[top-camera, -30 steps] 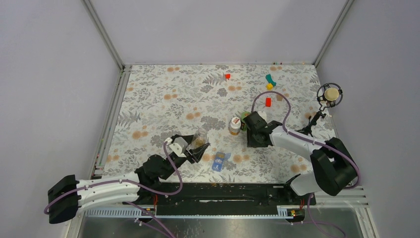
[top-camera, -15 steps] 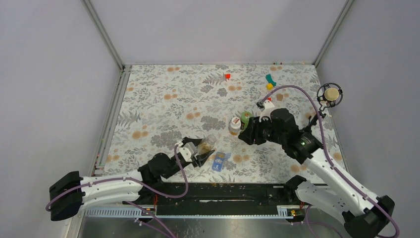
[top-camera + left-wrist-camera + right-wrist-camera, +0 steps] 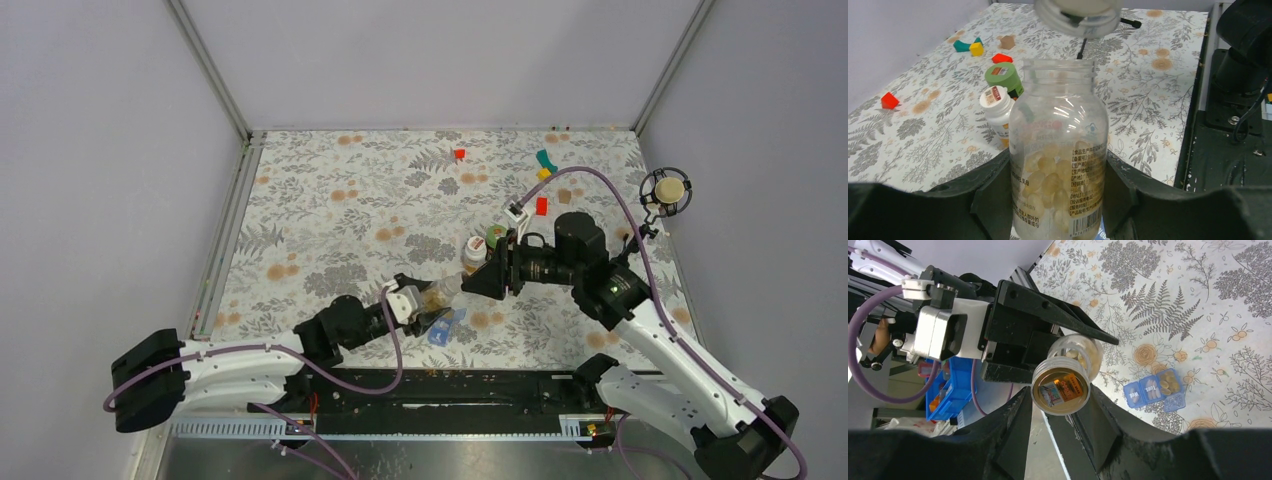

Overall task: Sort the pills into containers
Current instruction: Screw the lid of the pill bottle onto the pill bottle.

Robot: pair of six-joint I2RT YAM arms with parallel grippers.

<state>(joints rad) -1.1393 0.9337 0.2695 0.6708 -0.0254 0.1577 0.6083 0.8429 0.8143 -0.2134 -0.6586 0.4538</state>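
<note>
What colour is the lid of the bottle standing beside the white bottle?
The lid is green; it shows best in the left wrist view.

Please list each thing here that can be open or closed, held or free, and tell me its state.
Clear bottle: cap off, part full of pills, held in the left hand.
Cap: off, gripped in the right hand, apart from the bottle mouth.
White bottle: capped, standing on the table.
Green-capped bottle: closed, standing.
Pill box: on the table, free; lids unclear.
</note>
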